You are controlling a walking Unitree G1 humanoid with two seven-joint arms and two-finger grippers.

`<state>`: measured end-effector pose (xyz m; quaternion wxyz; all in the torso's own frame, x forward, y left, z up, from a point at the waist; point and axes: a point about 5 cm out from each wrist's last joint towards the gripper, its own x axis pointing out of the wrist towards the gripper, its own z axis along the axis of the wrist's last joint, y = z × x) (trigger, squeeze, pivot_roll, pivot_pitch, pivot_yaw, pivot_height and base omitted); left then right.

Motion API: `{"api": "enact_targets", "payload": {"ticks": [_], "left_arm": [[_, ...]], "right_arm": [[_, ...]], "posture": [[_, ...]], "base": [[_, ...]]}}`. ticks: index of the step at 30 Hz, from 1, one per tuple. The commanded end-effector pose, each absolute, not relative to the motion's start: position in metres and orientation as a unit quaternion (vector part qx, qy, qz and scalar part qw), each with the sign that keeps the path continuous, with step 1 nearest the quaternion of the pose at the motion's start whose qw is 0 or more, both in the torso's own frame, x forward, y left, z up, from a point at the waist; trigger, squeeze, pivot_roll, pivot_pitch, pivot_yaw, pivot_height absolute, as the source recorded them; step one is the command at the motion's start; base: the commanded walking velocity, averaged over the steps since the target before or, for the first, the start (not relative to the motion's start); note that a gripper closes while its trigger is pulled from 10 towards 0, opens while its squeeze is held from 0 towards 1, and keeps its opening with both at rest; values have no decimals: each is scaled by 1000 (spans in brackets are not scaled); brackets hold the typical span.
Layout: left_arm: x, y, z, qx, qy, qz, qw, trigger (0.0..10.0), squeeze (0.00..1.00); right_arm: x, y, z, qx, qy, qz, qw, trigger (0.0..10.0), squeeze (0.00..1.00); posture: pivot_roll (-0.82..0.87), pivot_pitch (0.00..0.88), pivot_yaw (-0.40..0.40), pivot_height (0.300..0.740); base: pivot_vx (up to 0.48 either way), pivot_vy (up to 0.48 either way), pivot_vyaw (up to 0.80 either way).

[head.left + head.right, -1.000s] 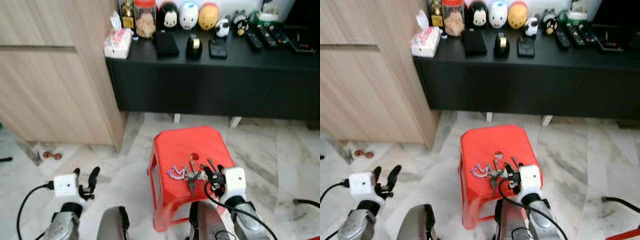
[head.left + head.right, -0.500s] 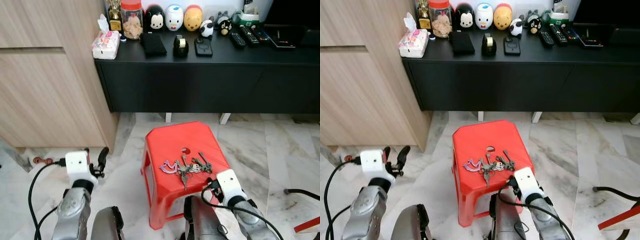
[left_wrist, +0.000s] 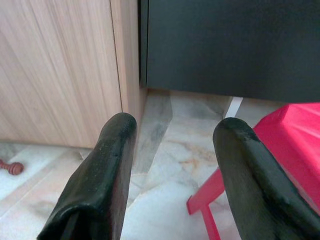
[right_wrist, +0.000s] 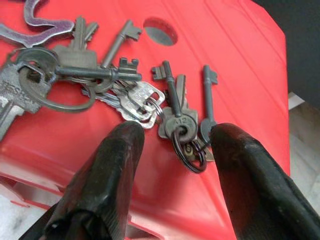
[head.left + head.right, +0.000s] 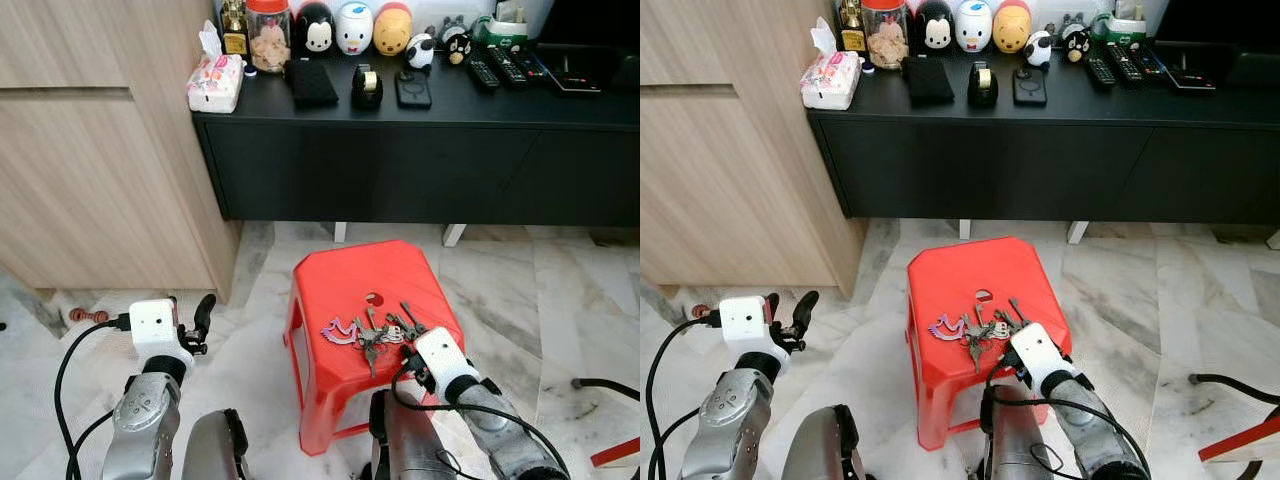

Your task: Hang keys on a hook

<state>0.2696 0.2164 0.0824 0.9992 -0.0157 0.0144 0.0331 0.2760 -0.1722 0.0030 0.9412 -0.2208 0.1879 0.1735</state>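
A bunch of keys (image 5: 375, 330) with a purple tag (image 5: 341, 331) lies on the top of a red plastic stool (image 5: 345, 280). My right gripper (image 4: 172, 142) is open just above the near end of the bunch, its fingers (image 4: 116, 165) on either side of a key ring (image 4: 187, 147) on the stool. From the head, that wrist (image 5: 440, 362) sits at the stool's front right corner. My left gripper (image 3: 170, 135) is open and holds nothing, raised left of the stool (image 5: 190, 325) over the marble floor.
A black low cabinet (image 5: 420, 150) stands behind the stool, its top carrying a tissue pack (image 5: 215, 80), a jar, toy figures and remotes. A wooden cupboard (image 5: 90, 150) fills the left. A black tubular furniture leg rests on the floor at right.
My right gripper has moved forward and left, closer over the near end of the keys. The left arm has hardly shifted. The camera view has moved slightly.
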Motion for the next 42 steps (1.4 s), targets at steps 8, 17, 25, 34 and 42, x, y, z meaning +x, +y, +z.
{"api": "enact_targets", "payload": {"ticks": [8,17,25,34,42], "left_arm": [[265,219,80,-17,26,34,999,10000,0],[266,219,81,-12,28,29,999,10000,0],[266,219,82,-13,25,30,999,10000,0],[266,219,82,-13,26,30,999,10000,0],[265,219,82,-12,26,31,999,10000,0]], "right_arm": [[277,-174,-1,-227,202,179,936,10000,0],[281,-170,1,-235,196,181,935,10000,0],[287,-177,4,-238,195,148,940,10000,0],[284,-178,0,-241,206,149,937,0,0],[284,-175,0,-238,206,153,937,0,0]], "posture": [[-153,150,-37,573],[-150,153,-30,573],[-148,155,-29,573],[-145,156,-30,573],[-145,155,-30,573]], "base": [[0,0,0],[0,0,0],[0,0,0],[0,0,0],[0,0,0]]}}
